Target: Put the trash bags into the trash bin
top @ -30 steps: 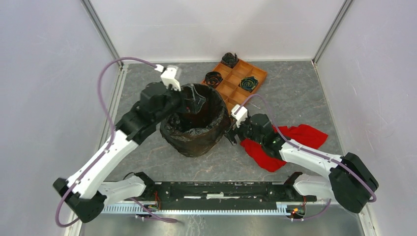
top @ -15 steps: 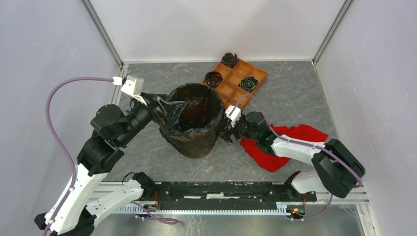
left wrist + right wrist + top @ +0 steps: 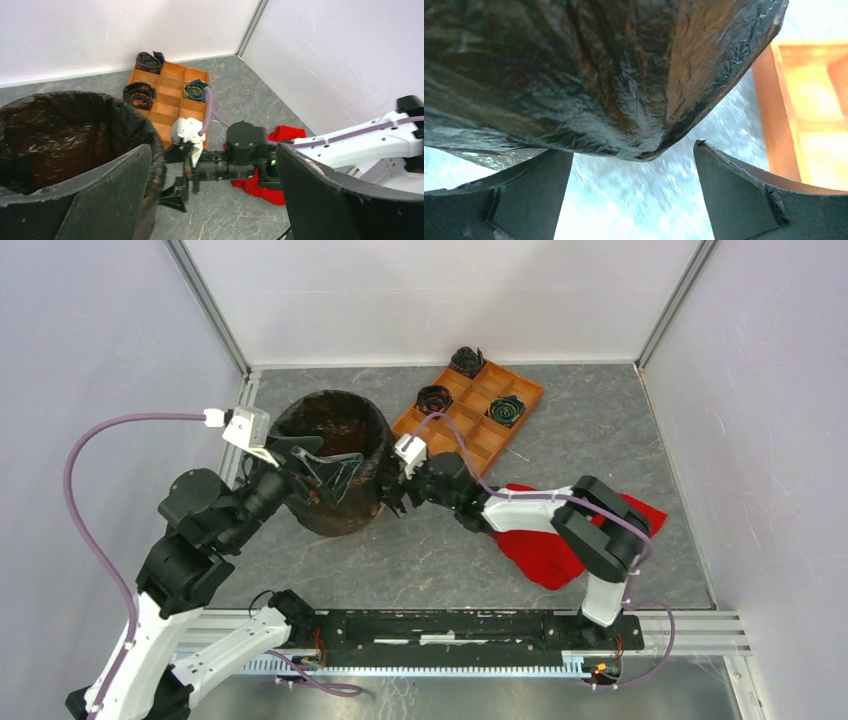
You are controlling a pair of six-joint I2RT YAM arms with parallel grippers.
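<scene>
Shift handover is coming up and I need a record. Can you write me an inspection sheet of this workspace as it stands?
Surface: grey marbled table.
Job's things: trash bin upright, lined with a black trash bag folded over its rim; three black wads in or at the orange tray.
Clutter: red cloth under the right arm.
Grippers: left gripper open over the bin's rim; right gripper open beside the bin's wall.
Cables: a purple cable loops loosely along each arm.
Surroundings: white walls, metal corner posts.
</scene>
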